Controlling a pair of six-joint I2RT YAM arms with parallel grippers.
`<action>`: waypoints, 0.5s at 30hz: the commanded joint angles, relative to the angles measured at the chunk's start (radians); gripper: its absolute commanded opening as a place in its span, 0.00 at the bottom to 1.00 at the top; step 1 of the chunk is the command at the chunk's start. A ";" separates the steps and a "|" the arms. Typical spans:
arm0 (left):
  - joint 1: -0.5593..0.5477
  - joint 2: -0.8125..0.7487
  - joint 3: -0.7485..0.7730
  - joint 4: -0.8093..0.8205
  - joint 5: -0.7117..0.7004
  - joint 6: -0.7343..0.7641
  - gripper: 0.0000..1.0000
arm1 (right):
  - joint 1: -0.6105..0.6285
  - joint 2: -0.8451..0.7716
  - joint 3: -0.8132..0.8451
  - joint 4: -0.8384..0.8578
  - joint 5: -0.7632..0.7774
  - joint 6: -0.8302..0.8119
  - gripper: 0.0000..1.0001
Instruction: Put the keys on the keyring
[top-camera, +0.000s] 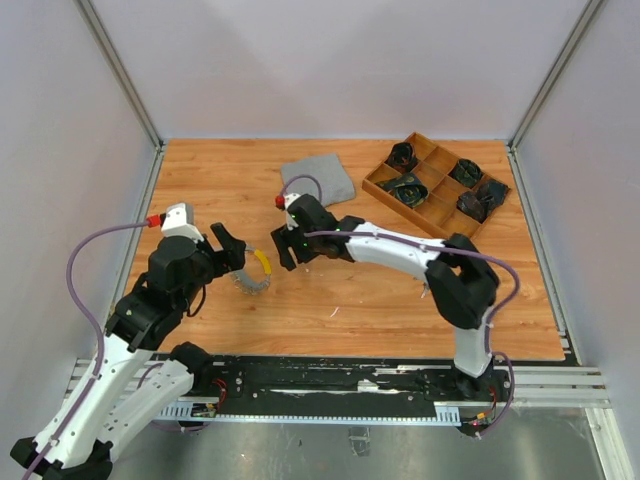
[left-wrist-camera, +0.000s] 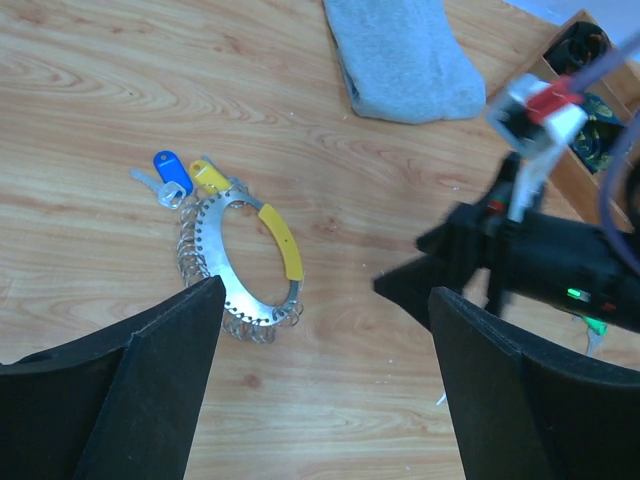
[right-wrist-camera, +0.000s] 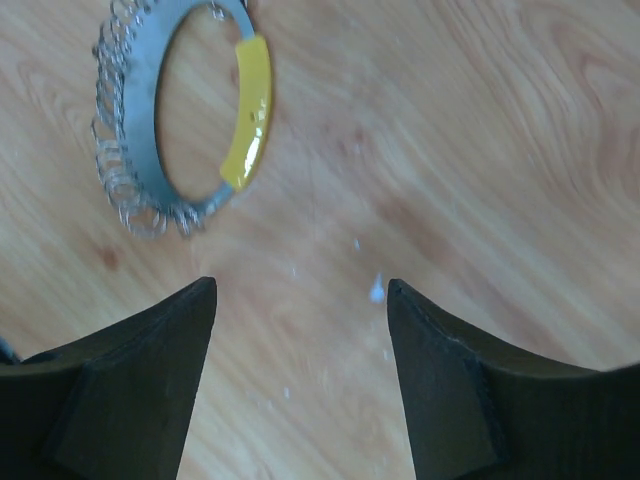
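**Top, left-wrist and right-wrist views.** The keyring (top-camera: 256, 278), a flat silvery loop with a yellow segment (left-wrist-camera: 283, 243) and a fringe of small wire rings along its outer edge, lies flat on the wooden table (top-camera: 350, 300) between the two arms. A blue-headed key (left-wrist-camera: 170, 178) and a yellow-headed key (left-wrist-camera: 210, 178) lie against the loop's far rim. Whether either is threaded on cannot be told.

The left gripper (top-camera: 238, 255) hangs over the keyring, jaws spread wide and holding nothing. The right gripper (top-camera: 281, 248) is just beside the loop, jaws likewise wide apart and empty.

Farther back lie a folded grey cloth (top-camera: 318, 182) and a wooden compartment tray (top-camera: 402, 209) with dark items (top-camera: 404, 155) in it.
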 joint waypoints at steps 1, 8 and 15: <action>0.001 -0.022 0.003 -0.011 0.011 -0.030 0.88 | 0.038 0.173 0.181 -0.038 0.014 -0.042 0.69; 0.001 -0.035 0.017 -0.030 0.020 -0.041 0.87 | 0.067 0.376 0.427 -0.101 0.076 -0.070 0.61; 0.001 -0.047 0.013 -0.027 0.029 -0.053 0.87 | 0.090 0.494 0.566 -0.149 0.156 -0.110 0.53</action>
